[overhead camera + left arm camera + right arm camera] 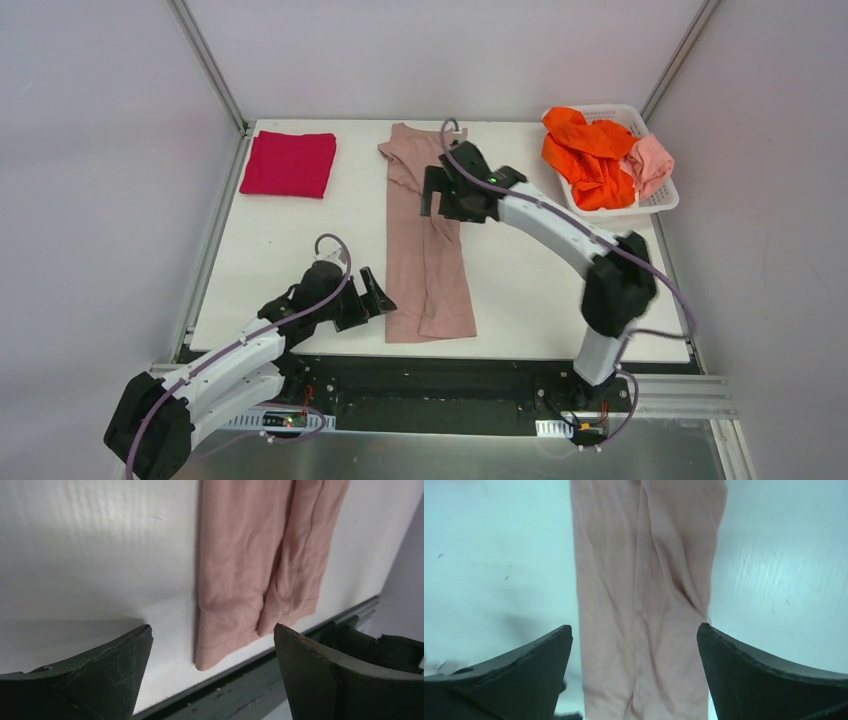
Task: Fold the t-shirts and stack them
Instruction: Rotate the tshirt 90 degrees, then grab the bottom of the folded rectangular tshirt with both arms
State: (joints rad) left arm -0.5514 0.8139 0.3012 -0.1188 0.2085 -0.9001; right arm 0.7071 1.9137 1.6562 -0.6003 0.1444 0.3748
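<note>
A dusty-pink t-shirt [428,250] lies on the white table, folded lengthwise into a long narrow strip from the back to the near edge; its print is hidden. My left gripper [372,297] is open and empty beside the strip's near left corner [220,645]. My right gripper [436,195] is open and empty, well above the strip's upper part [644,605]. A crimson t-shirt [288,163] lies folded at the back left. A bright orange t-shirt [587,155] and a salmon-pink t-shirt [651,163] sit crumpled in the basket.
A white plastic lattice basket [652,200] stands at the back right corner. Grey walls enclose the table on three sides. A dark gap and a metal rail [440,385] run along the near edge, also in the left wrist view [280,680].
</note>
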